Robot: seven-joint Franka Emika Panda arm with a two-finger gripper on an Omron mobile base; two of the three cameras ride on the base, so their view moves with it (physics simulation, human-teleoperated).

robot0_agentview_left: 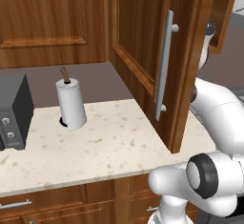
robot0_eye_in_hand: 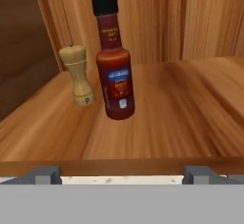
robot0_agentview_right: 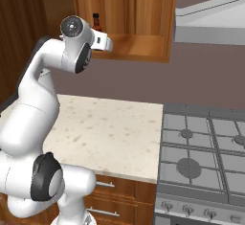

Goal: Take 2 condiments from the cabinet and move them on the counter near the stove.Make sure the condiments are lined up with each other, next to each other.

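Bottle [robot0_eye_in_hand: 113,63] and shaker [robot0_eye_in_hand: 77,75] stand just beside each other on the cabinet [robot0_agentview_right: 143,23] shelf — your gripper [robot0_eye_in_hand: 122,173], spread wide and empty, could nudge the shaker over if you close in off-centre.

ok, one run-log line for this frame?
phase: reach | gripper: open, before shelf | dark red bottle, tan shaker: upright in wooden cabinet | counter: no condiments

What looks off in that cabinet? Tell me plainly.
Nothing stands out. The red-brown bottle and tan shaker both stand upright on the cabinet shelf, side by side, unspilled. The cabinet door is swung open.
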